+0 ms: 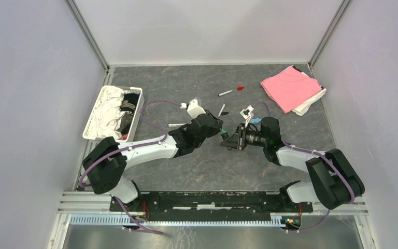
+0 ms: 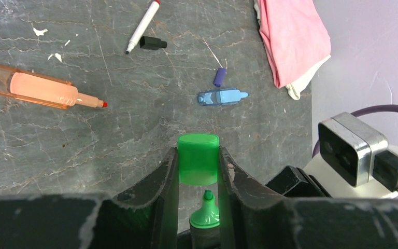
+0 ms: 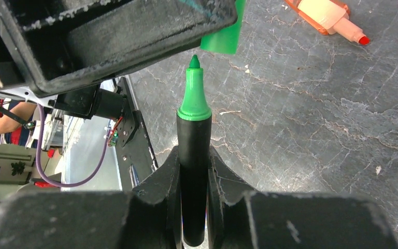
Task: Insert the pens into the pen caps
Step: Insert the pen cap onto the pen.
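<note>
Black marker (image 3: 194, 129) clamped in right gripper (image 3: 194, 158), tip near green cap (image 3: 223, 37).

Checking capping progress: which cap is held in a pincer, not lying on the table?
The green cap, clamped in the left pincer. The black cap and the purple cap lie loose on the table.

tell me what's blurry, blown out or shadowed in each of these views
left wrist: the green cap glows oversaturated, the left gripper holding it is dark and soft, the table sharp; right wrist: the black-and-green marker is crisp, the left gripper's body looms dark above it; top external: even light, faint shadows, no glare
</note>
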Motion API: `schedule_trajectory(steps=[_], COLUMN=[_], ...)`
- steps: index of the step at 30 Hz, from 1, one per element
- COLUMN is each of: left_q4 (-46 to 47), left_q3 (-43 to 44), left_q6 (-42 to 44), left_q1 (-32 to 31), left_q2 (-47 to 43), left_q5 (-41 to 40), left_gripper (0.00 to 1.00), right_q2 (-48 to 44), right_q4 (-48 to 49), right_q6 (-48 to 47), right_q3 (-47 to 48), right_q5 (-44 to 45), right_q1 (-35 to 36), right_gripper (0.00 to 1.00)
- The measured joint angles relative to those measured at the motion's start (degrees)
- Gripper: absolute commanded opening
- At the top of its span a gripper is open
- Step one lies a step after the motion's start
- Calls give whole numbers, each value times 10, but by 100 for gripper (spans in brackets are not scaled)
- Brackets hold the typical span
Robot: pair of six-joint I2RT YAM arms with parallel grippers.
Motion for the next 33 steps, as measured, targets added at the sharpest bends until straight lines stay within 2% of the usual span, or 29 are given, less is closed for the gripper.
schedule_trajectory(steps=[20,33], left_q4=[-6,-62], left_q3=[12,52], left_q6=[0,0], left_q1=[-21,-43], left_q2=[0,17], left_q5=[-14,-55], left_gripper=[2,2], right_q2=[4,-23], right_q4=[-33,-83], right_q6=[-23,-79], right_q3=[14,24], right_q5=[24,54], right_q1=[-1,0], right_gripper=[0,0])
